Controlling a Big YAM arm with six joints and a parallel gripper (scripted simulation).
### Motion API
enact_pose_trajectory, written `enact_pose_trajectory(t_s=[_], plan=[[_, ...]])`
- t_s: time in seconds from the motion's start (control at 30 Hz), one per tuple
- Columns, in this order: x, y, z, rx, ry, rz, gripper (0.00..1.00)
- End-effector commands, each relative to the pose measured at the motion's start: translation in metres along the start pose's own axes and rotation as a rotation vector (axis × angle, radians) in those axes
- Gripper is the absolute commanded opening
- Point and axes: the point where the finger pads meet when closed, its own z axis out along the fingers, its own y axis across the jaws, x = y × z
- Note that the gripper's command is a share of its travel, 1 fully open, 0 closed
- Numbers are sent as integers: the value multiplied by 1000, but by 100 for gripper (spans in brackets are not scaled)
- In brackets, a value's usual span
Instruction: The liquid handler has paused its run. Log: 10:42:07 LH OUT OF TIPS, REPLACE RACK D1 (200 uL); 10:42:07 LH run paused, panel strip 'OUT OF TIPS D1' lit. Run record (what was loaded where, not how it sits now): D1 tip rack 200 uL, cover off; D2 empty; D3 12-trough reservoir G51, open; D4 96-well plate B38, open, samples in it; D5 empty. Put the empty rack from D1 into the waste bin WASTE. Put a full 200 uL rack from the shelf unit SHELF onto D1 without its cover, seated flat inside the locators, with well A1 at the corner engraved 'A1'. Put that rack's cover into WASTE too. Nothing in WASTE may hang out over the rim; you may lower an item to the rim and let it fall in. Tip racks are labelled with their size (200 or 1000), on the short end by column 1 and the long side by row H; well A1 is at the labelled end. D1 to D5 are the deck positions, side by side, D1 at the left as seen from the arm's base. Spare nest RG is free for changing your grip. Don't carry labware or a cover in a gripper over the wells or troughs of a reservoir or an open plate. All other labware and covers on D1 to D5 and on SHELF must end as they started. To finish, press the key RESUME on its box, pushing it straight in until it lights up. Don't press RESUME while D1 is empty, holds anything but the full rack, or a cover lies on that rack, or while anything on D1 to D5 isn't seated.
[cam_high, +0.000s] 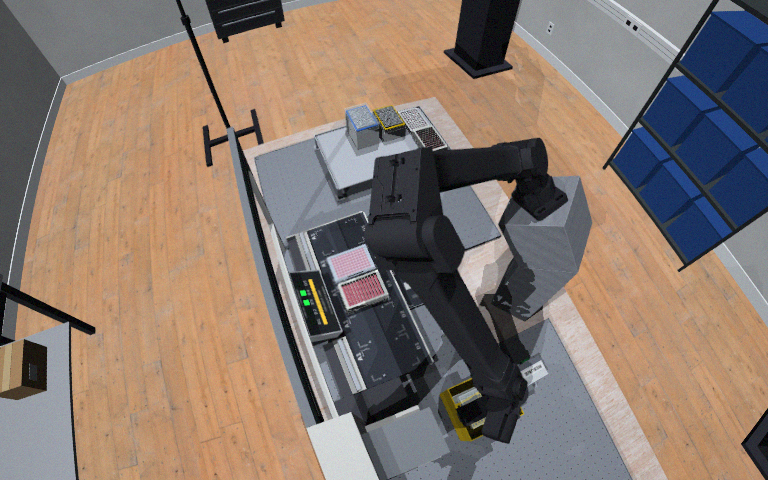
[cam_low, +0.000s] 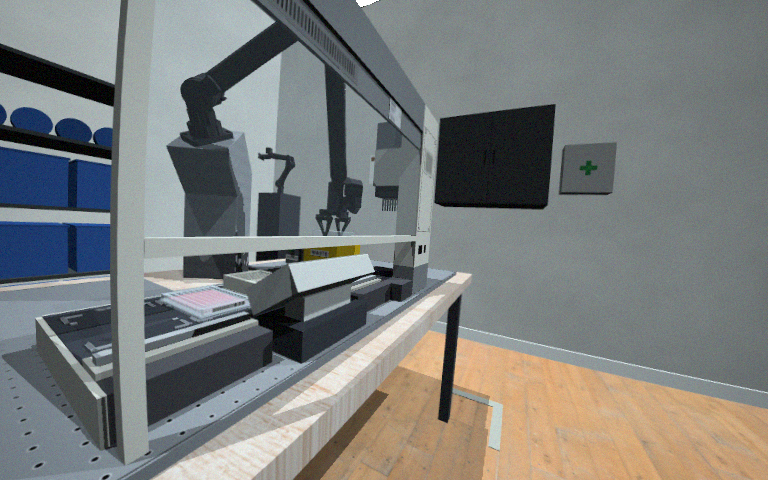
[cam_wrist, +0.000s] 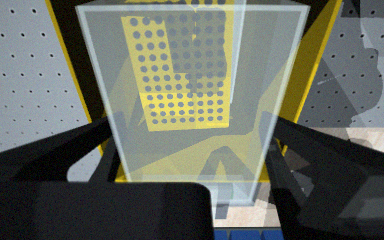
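My gripper (cam_wrist: 192, 119) clenched on clear cover (cam_wrist: 190, 90), hanging straight over yellow WASTE bin (cam_wrist: 314, 65); empty rack (cam_wrist: 177, 70) lies inside. Drop is straight down.

Wall cabinet (cam_low: 493, 155) (black), first-aid box (cam_low: 587, 168).

Four racks (cam_high: 362, 125) shelved, two plates (cam_high: 351, 262) decked.

"A1" on the deck (cam_high: 362, 355).
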Motion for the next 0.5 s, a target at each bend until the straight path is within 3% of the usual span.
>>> enact_pose_trajectory(t_s=[0.0,0.47], plan=[[-9,6,-4,-14,-19,8,0],[-9,6,-4,-14,-19,8,0]])
